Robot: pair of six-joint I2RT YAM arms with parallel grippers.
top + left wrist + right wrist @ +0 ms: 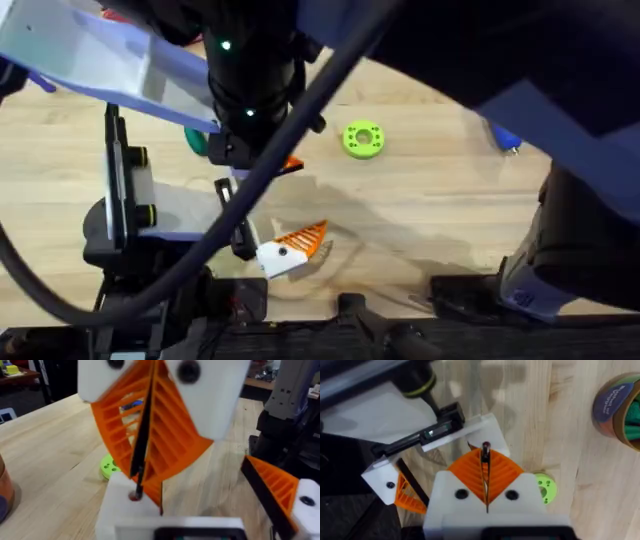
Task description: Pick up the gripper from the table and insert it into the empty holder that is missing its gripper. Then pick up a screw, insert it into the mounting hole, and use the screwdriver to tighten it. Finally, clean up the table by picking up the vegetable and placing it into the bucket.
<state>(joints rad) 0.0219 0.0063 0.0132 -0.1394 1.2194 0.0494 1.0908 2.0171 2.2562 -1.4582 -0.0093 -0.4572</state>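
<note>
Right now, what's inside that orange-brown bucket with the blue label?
In the right wrist view, the bucket holds something green near its rim. The picture's edge cuts off the rest of its inside, so I can't identify it.

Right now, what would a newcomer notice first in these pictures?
First, the dark arm rising large under the overhead camera. Next, in the right wrist view, the right gripper, shut on a thin dark rod whose tip meets a white holder. Beyond lie a green ring and, far right, the bucket.

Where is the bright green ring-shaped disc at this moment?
In the overhead view the green ring-shaped disc lies flat on the wooden table, right of the middle, beyond the ribbed orange tip.
</note>
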